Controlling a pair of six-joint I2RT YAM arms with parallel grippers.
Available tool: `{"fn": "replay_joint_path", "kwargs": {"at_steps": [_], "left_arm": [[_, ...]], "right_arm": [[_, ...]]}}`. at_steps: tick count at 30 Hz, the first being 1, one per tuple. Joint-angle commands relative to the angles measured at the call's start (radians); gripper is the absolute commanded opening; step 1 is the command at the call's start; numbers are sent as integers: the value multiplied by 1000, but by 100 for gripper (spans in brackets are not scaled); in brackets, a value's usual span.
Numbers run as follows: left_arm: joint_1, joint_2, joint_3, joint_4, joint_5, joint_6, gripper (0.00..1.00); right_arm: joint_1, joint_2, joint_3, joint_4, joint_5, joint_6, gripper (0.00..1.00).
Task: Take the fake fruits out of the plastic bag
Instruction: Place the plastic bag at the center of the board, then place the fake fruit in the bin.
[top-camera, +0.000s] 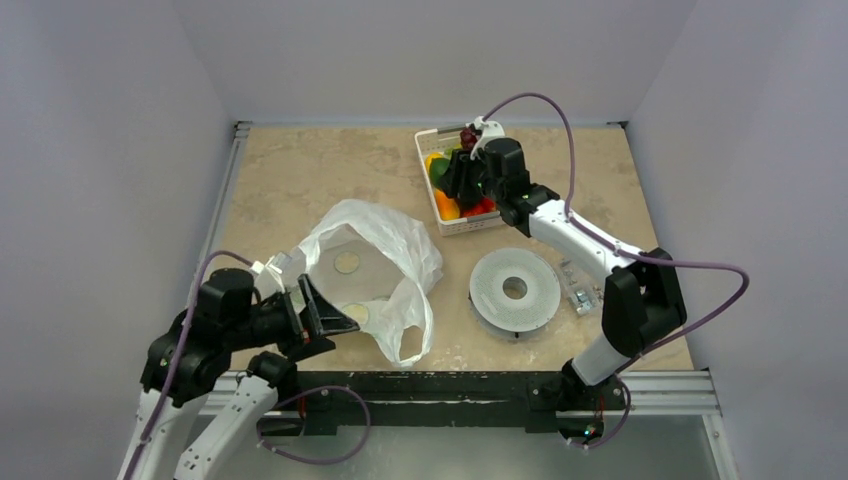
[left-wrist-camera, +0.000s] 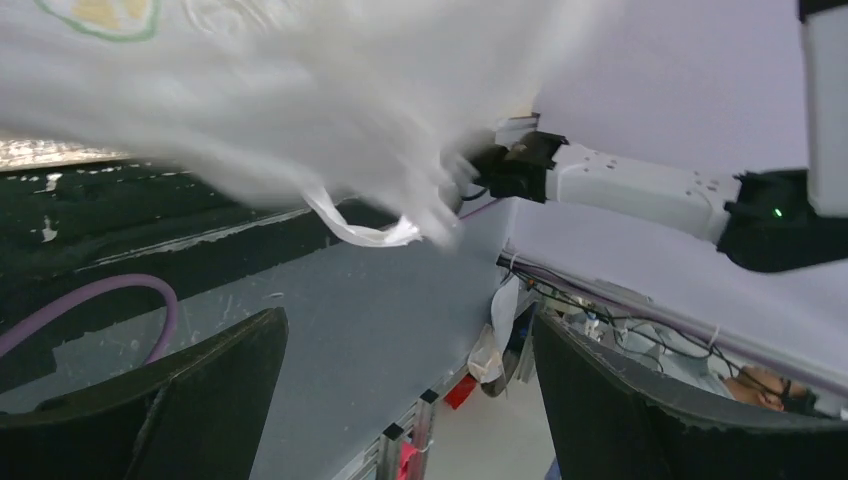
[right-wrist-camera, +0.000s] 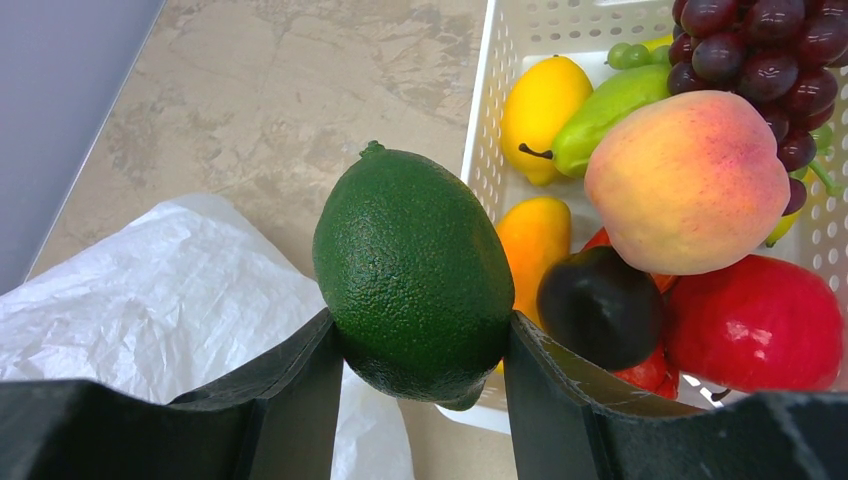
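Surface: beige marbled tabletop (top-camera: 300, 170), closed in by pale walls.
Right gripper (right-wrist-camera: 422, 330): jaws set about one fruit-width apart and clamped on the green avocado-like fruit (right-wrist-camera: 412, 260), one dark finger pressed to each flank.
Held fruit: stem nub pointing away from the jaws, lower end sunk between the fingers, body crossing the near left rim of the white lattice basket (right-wrist-camera: 480, 150).
Just right of the right jaws: a dark plum-like fruit (right-wrist-camera: 600, 305) and an orange fruit (right-wrist-camera: 535, 235) inside the basket.
Further right of them: a peach (right-wrist-camera: 688, 180) over a red fruit (right-wrist-camera: 760, 320).
Ahead of the right jaws: a yellow fruit (right-wrist-camera: 540, 105), a green pear-like fruit (right-wrist-camera: 610, 105) and a dark red grape bunch (right-wrist-camera: 760, 50) at the basket's far end.
Left of the right jaws: the plastic bag (right-wrist-camera: 170, 290), crumpled on the table.
Left gripper (left-wrist-camera: 410, 320): jaws spread wide, nothing between the fingers (left-wrist-camera: 200, 400).
Ahead of the left jaws: the bag's blurred white film and a dangling handle loop (left-wrist-camera: 360, 228); whether the fingertips touch the film cannot be told.
Well right of the left jaws: a perforated white disc (top-camera: 515, 290), beside the bag.
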Motion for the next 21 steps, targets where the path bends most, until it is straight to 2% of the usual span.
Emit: {"fn": "replay_joint_path", "kwargs": {"at_steps": [1,4,6,11,16,21], "left_arm": [[3,-66,135,-20,63,74,91],[2,-55,290,-109,-24,213,91],[2,-21,420,-199,-153,281,91],[2,23,663,-310,-444,330,92],[2,46,837,-321,-598,374,94],[2,77,965,-380,-729,421,94]], "right_arm": [[4,-49,30,36,2,-10,0],[5,-25,40,31,5,-9,0],[4,0,53,30,10,-11,0],[4,103,131,27,37,-9,0],[4,272,289,-5,114,-23,0],[4,454,514,-125,244,-71,13]]}}
